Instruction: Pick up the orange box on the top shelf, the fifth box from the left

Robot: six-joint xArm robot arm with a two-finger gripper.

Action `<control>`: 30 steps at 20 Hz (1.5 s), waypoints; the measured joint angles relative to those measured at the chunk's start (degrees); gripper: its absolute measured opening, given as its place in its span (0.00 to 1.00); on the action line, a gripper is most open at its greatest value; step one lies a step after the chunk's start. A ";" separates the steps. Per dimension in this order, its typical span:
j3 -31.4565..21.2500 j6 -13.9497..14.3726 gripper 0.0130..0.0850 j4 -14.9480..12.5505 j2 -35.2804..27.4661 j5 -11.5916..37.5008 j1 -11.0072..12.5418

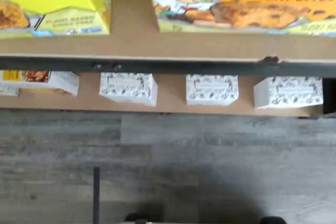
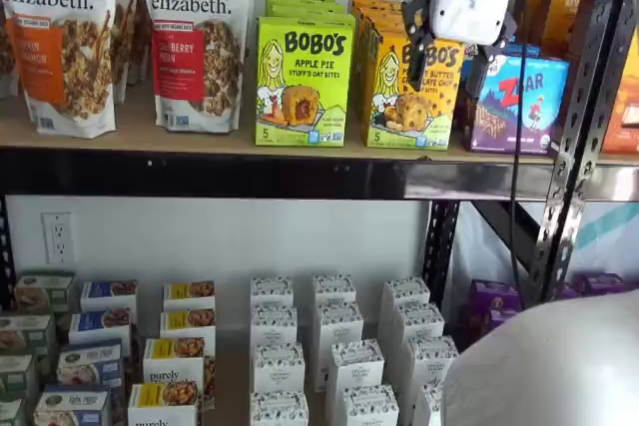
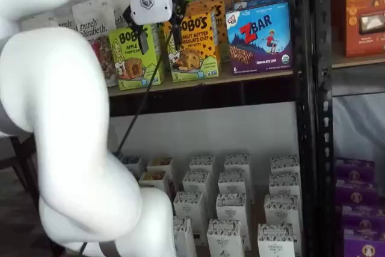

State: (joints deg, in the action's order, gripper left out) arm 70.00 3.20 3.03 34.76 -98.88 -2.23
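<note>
Tan wooden top shelf (image 2: 150,137) with a black metal front rail carries the upright yellow-orange Bobo's carton, the orange box (image 3: 194,46), between a lime-green Bobo's Apple Pie carton (image 2: 304,82) and a blue-purple Zbar box (image 3: 260,37). Narrow gaps separate it from both neighbours. White-bodied gripper (image 3: 159,31) hangs in front of the orange box in both shelf views, black fingers (image 3: 177,28) apart with a plain gap, clamped on nothing. Small white cartons (image 1: 212,89) stand on the lower level.

My claw (image 3: 160,32) hangs with its white body upright and both black fingers (image 3: 142,41) pointing down, a clear gap between them.
</note>
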 joint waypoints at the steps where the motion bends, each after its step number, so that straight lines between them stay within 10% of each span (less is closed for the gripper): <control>1: 0.18 -0.25 1.00 -0.31 -0.31 0.60 0.18; 30: 4.38 -0.98 1.00 -4.10 -6.17 8.29 0.56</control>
State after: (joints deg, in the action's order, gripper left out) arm 74.38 2.22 -1.07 28.59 -90.59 -1.67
